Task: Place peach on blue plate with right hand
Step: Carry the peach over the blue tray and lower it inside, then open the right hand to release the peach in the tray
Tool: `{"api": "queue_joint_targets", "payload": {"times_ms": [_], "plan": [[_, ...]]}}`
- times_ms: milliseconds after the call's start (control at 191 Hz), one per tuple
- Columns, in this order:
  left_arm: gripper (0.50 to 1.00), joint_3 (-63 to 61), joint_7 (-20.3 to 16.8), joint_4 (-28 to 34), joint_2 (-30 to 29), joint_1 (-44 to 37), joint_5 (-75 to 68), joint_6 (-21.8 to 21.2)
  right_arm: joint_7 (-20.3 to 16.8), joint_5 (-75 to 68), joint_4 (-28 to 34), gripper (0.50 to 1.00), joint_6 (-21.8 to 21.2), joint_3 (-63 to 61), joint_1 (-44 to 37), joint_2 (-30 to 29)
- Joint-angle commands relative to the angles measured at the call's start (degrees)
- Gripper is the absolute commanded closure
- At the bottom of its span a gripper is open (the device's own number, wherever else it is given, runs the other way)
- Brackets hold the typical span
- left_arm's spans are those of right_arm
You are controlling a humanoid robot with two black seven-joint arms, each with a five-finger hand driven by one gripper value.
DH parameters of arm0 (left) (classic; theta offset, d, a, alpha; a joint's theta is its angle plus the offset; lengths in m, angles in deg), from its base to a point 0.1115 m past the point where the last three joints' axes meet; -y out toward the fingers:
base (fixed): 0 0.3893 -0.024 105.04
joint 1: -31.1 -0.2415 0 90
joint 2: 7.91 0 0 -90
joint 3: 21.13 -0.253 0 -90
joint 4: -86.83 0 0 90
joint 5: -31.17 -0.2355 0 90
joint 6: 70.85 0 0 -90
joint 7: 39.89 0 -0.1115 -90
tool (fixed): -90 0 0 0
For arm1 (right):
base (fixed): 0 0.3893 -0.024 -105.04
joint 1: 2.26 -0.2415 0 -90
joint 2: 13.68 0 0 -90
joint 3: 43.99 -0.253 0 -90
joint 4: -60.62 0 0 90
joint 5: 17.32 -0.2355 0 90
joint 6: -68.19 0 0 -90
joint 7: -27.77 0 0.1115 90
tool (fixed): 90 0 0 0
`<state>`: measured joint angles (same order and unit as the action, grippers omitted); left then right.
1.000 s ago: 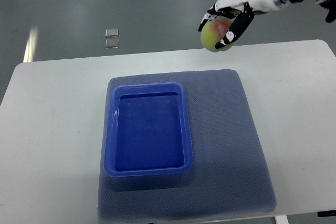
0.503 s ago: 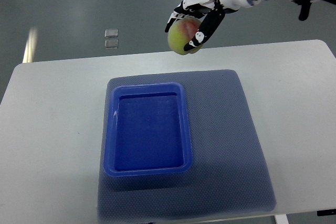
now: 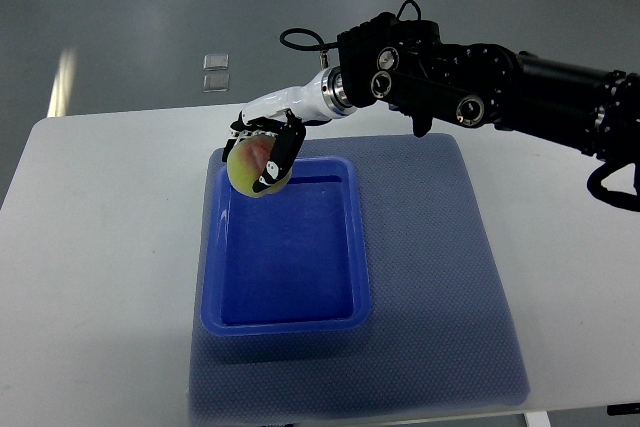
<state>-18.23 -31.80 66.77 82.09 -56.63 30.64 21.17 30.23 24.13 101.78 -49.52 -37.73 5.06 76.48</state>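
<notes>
The peach [image 3: 252, 163], yellow-green with a red blush, is held in my right hand [image 3: 266, 151], whose white and black fingers are shut around it. The black right arm reaches in from the right edge across the back of the table. Hand and peach hover over the far left corner of the blue plate [image 3: 284, 320], a deep rectangular tray with a raised rim. Nothing lies inside the plate. The left arm does not show.
The plate sits on a grey-blue textured mat [image 3: 440, 277] spread over the white table [image 3: 90, 247]. Beyond the table's far edge is grey floor with a small pale fitting [image 3: 213, 72].
My right hand has carried the peach left and down, from above the table's far edge to over the plate's far left corner. Much more of the arm shows.
</notes>
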Motion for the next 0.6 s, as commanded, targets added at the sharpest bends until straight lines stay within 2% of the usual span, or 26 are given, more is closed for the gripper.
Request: {"api": "queue_joint_targets", "payload": {"times_ms": [0,204,529,597], "plan": [[0.500,0.0,0.0,0.1,0.0,0.0,0.0,0.0,0.0,1.5,-2.1,1.000,0.5,0.0,3.1,-0.2],[0.500,0.0,0.0,0.0,0.0,0.0,0.0,0.0,0.0,3.5,-3.0,1.000,0.5,-0.4,8.1,-0.2],[0.500,0.0,0.0,0.2,0.0,0.0,0.0,0.0,0.1,3.4,-2.9,1.000,0.5,-0.7,11.0,-0.2],[0.500,0.0,0.0,0.0,0.0,0.0,0.0,0.0,0.2,3.3,-2.8,0.967,0.6,-0.7,11.6,-0.2]]}}
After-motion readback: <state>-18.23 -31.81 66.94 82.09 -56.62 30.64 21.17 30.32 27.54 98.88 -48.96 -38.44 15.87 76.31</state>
